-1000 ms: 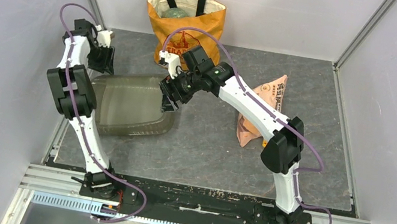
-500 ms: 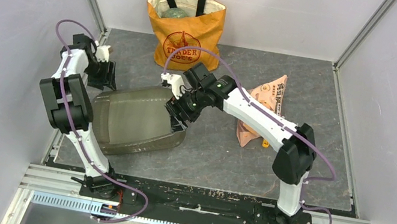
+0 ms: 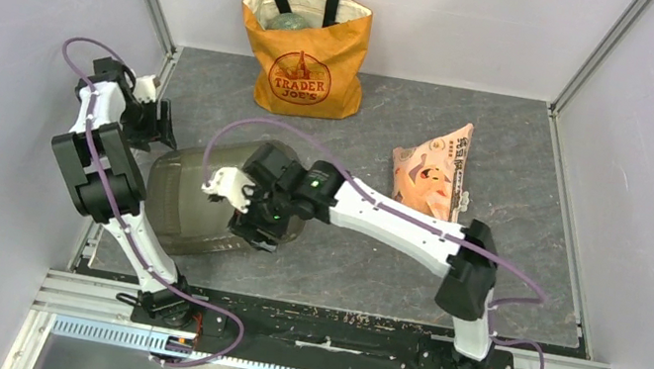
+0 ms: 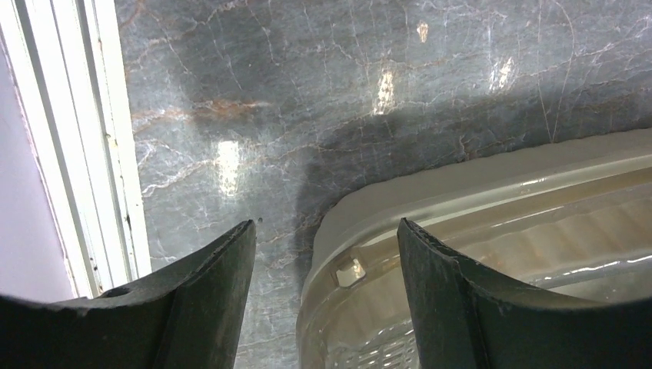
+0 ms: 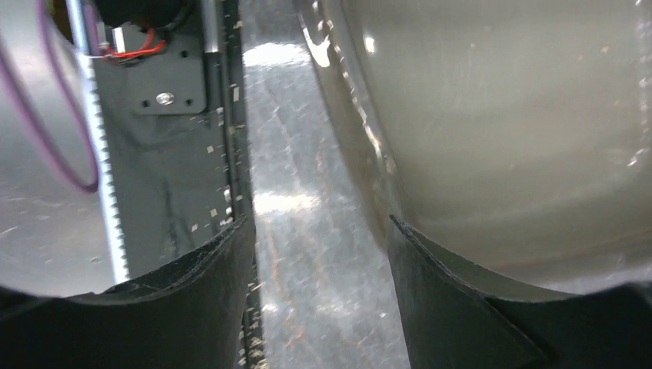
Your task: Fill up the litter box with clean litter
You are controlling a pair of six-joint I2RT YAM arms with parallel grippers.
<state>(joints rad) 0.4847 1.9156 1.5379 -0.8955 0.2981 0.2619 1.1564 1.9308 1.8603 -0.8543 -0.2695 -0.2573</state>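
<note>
Right gripper (image 5: 319, 219) has jaws wide apart and holds nothing. Bare table strip shows between the fingers. Its right finger is just beside the litter box (image 3: 189, 207) wall; contact can't be told, view is blurred. Left gripper (image 4: 324, 224) is also wide open with nothing gripped. It straddles a rounded corner of the box rim, one finger outside over the table, the other over the inside, neither pressing the rim.

Top view: box sits at 8 o'clock on the grey stone table (image 3: 359, 270), skewed to the table edges. Left gripper is at the box's 11 o'clock corner, right gripper at its 4 o'clock side, right arm reaching across from its base at 5 o'clock. Box's 9 o'clock side is near the white side rail (image 4: 84, 138) and wall, with the left arm close by that wall. Its 6 o'clock side is near the table's front edge. Open table surface runs from the box toward 3 o'clock. Pinkish printed bag (image 3: 431, 167) at 2 o'clock is well apart from the box. Orange tote bag (image 3: 303, 65) at 12 o'clock stands by the back wall, also apart.

Only the left wrist view shows ribbing on the box wall and the pale flared rim. The right wrist view shows a dark base plate (image 5: 165, 154) with a screw and red wires. Tote reads "TRADER JOE'S"; bag print too small to read. Whether the box lies flat can't be told.
</note>
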